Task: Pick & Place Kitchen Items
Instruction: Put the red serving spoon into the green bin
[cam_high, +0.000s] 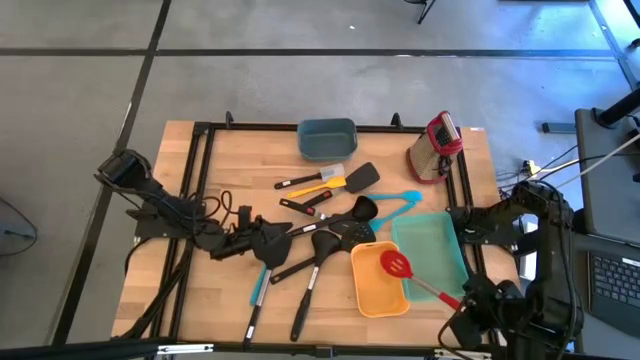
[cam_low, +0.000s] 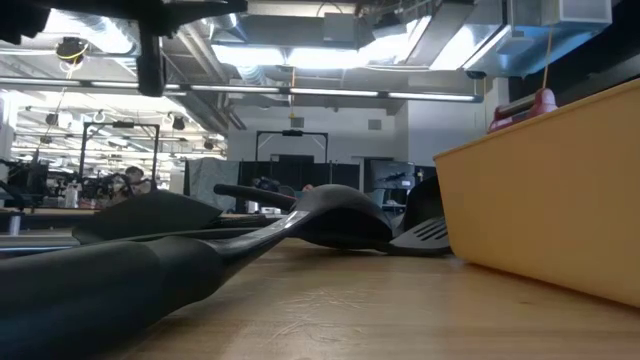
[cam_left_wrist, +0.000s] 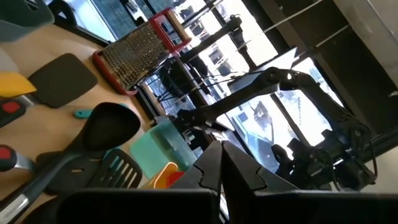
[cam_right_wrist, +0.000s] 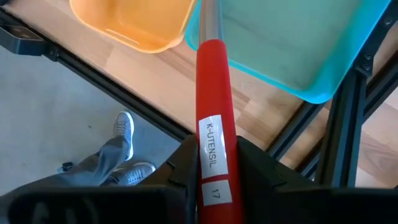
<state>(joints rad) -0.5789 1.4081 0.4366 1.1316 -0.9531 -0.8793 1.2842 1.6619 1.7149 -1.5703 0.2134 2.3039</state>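
The red slotted spoon (cam_high: 396, 264) has its head over the orange bin (cam_high: 372, 296), and its handle slants to the near right into my right gripper (cam_high: 463, 304), which is shut on it. In the low view a bit of the red grater (cam_low: 522, 106) shows above the orange bin's rim (cam_low: 530, 190). Several black turners and ladles (cam_high: 330, 240), a yellow-headed spatula (cam_high: 322, 183) and teal utensils (cam_high: 400, 197) lie on the table's middle. My left gripper (cam_high: 266, 240) is shut over the black utensils, with nothing between its fingers (cam_left_wrist: 219, 169); whether it touches them I cannot tell. My right gripper pinches the spoon's red grip (cam_right_wrist: 213, 124) between its two fingers (cam_right_wrist: 185, 163), near the handle's free end where a white label sits. The fingers come steeply from above at the table's near right corner. Whether the head rests in the orange bin I cannot tell.
A teal bin (cam_high: 440, 262) stands right of the orange one, a blue-grey bin (cam_high: 327, 140) at the far edge, and a red grater (cam_high: 437, 147) at the far right. A black frame (cam_high: 200, 200) runs round the table. A person's legs and shoes (cam_right_wrist: 121, 155) show beyond the near edge.
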